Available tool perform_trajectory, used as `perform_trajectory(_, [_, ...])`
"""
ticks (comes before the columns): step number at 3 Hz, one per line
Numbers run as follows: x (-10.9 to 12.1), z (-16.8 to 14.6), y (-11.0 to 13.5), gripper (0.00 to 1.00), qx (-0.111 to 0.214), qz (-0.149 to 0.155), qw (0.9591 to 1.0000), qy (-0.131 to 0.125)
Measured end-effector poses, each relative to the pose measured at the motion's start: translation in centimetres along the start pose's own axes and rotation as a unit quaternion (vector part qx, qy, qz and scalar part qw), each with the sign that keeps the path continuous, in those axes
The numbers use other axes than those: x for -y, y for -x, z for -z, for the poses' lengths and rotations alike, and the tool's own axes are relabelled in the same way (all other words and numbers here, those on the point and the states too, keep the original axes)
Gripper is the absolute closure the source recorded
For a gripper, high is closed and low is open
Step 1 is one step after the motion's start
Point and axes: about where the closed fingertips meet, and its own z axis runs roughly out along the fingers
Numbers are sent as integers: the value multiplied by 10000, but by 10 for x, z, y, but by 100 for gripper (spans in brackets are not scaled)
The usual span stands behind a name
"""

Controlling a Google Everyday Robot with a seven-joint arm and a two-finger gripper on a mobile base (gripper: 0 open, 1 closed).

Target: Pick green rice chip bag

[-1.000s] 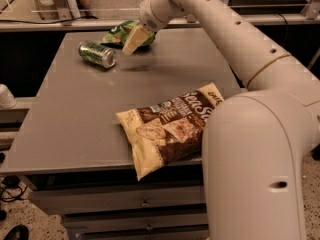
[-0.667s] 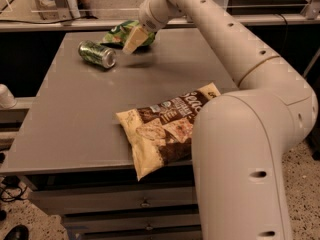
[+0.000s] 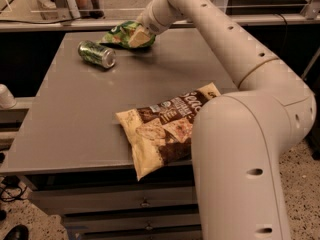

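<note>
Green rice chip bag (image 3: 116, 34) far on bench (image 3: 75, 124); my gripper (image 3: 140, 35) at its right side, grip state I cannot tell.

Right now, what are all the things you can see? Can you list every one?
green rice chip bag: one, bright green, at the far edge of the table, just right of the can
drink can: one, green, lying on its side at the far left of the table
big chip bag: one, brown and cream, at the near edge of the table, one corner hanging over, partly hidden by the arm
table: one, grey, fills the middle of the view
arm: one, cream-white, reaches from the lower right across to the far side of the table
gripper: one, cream, at the green rice chip bag, on its right side
</note>
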Motion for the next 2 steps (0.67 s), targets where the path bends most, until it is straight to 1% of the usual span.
perform_trajectory(1, [0, 4, -9, 64, -39, -26, 10000, -20])
perform_trajectory(2, [-5, 13, -11, 87, -24, 17, 10000, -14])
